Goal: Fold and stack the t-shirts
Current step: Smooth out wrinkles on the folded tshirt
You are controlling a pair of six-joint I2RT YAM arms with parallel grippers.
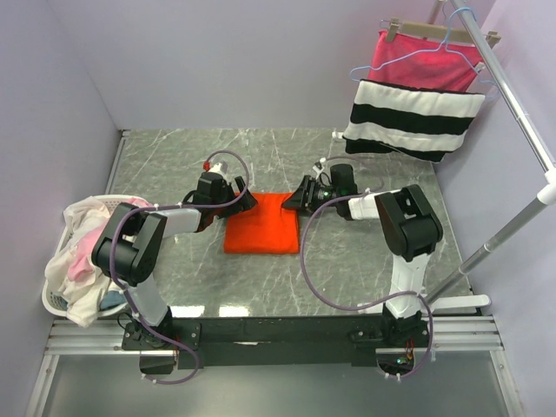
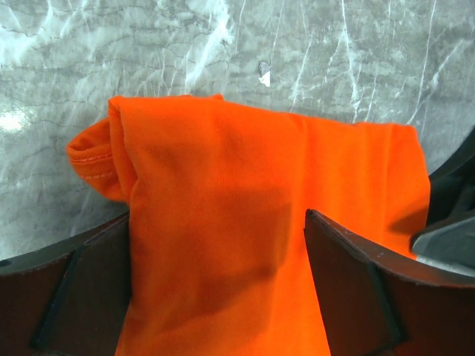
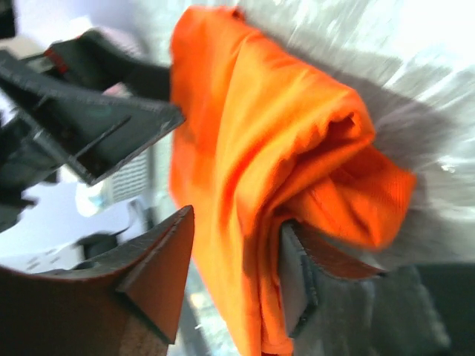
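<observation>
The bright orange-red t-shirt [image 1: 261, 226] lies folded into a rectangle in the middle of the table. My left gripper [image 1: 249, 203] is at its far left corner and is open. In the left wrist view its fingers [image 2: 338, 259] straddle the orange cloth [image 2: 237, 185]. My right gripper [image 1: 292, 201] is at the far right corner and is open. In the right wrist view the shirt's bunched folded edge [image 3: 297, 141] lies between the jaws, against one finger [image 3: 297, 274]. Cream-white [image 1: 87, 215] and pale pink [image 1: 84, 269] shirts lie heaped in a basket at the left.
A white laundry basket [image 1: 54, 302] stands at the table's left edge. A pink cloth with black and white stripes [image 1: 413, 117] hangs on a hanger from a metal rack [image 1: 512, 95] at the far right. Grey marble tabletop [image 1: 347, 269] surrounds the shirt.
</observation>
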